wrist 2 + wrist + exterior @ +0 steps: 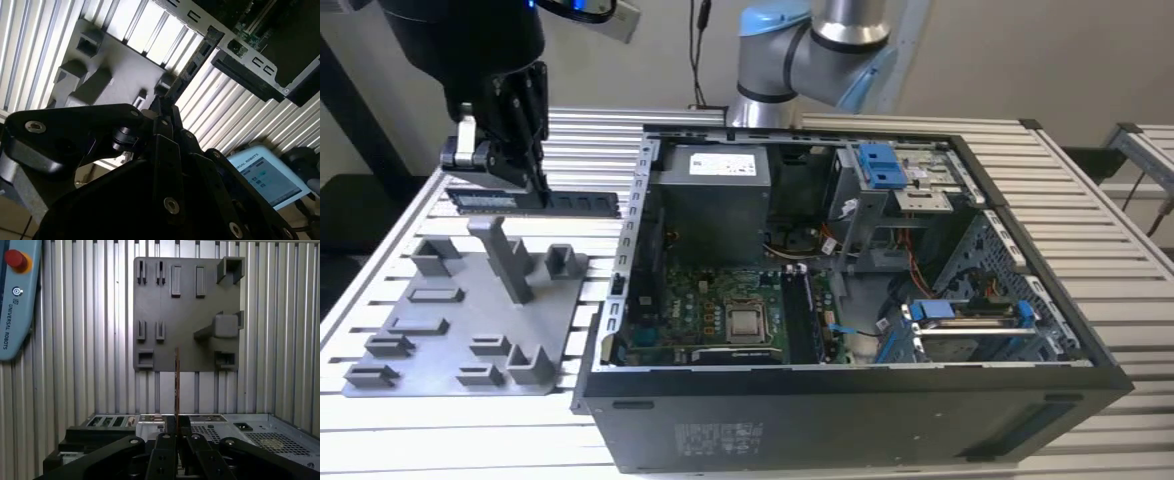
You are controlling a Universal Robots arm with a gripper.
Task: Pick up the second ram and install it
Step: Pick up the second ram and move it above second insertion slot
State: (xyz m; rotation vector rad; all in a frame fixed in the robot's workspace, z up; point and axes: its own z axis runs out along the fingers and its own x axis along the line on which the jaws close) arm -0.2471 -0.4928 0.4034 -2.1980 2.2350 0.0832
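Gripping the second ram (580, 203) in the clenched gripper (515, 186), up over the grey tray (440, 320), just beside the computer case (854, 420), where it could swivel in that thin pinch or clip its wall.

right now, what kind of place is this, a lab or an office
Probably a robotics lab or test bench: an open computer case sits on a slotted metal table beside a grey tray, and the arm's gripper holds a ram stick.
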